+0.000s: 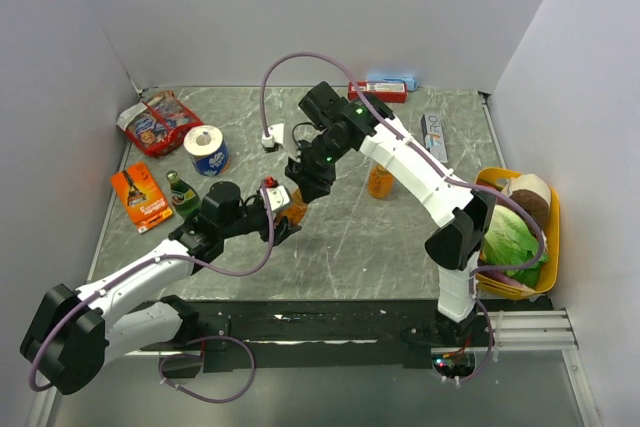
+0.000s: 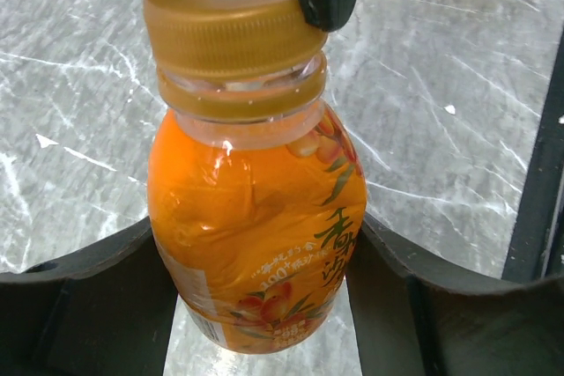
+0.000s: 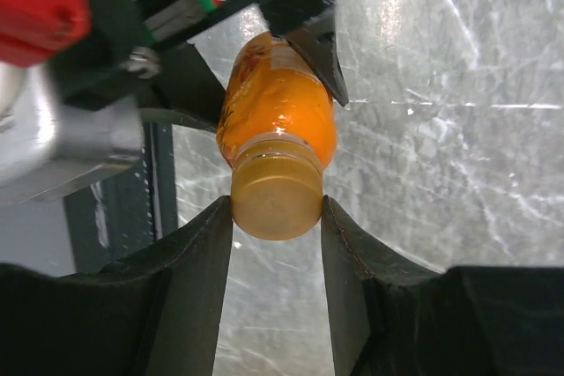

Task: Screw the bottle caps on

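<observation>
Bottle (image 2: pixel 256 209) at the middle of the worktop (image 2: pixel 70 129), left gripper (image 2: pixel 257 261) clamped round its orange body! Right gripper (image 3: pixel 276 217) pinches the cap (image 3: pixel 275 200) sitting on its neck. Second bottle (image 1: pixel 380 182) stands alone, well apart, beside the right arm.

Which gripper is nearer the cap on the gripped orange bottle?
Right. The right gripper is shut on the cap itself, one finger on each side. The left gripper clamps the bottle by its body, below the cap.
</observation>
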Robot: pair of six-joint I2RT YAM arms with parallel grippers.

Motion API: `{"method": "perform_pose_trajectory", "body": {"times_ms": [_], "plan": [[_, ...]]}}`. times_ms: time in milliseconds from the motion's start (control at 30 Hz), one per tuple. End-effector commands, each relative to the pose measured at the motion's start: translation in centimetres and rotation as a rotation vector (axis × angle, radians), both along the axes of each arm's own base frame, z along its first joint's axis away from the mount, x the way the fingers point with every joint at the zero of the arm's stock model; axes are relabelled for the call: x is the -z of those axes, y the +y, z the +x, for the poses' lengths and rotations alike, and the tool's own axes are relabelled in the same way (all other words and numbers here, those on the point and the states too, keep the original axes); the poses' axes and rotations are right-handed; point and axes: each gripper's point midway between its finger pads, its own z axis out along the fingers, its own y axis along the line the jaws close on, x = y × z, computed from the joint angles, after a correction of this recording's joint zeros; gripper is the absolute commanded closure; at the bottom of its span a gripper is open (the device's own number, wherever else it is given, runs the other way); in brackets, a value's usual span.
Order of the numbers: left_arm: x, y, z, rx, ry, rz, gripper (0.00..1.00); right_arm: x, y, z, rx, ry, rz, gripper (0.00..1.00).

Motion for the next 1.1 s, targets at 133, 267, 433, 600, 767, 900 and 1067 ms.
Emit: {"method": "perform_pose_trajectory", "body": {"times_ms": [133,267,433,600,767,900,1067], "plan": [[-5.2,-0.4,1.4,-0.061,-0.138,-0.153,0.99,-2.7,-0.1,-0.7,0.059,-0.009,0.057,0.49],[-5.2,-0.2,1.8,-0.1,-0.085,-0.199,0.99,-2.5,-0.6,-1.0,0.074,-0.028,0.063,0.42],[-5.1,-0.4,1.4,-0.078,-0.067,-0.211,0.99,-3.3,-1.0,-0.8,0.117,-0.05,0.067,0.01],[-4.5,-0.4,1.2,-0.06,-0.074,-0.192,0.99,-4.7,-3.1,-0.6,0.122,-0.134,0.038,0.01],[-5.1,-0.5,0.8,-0.021,-0.089,-0.172,0.99,-3.9,-7.9,0.3,0.141,-0.169,-0.033,0.01],[-4.4,-1.0,-1.0,0.153,-0.147,-0.083,0.99,-7.4,-8.5,1.5,0.004,-0.344,0.075,0.01],[-4.0,-1.6,-2.1,0.293,-0.184,-0.013,0.99,-11.2,-5.6,-0.4,-0.322,-0.568,0.239,0.05]]}}
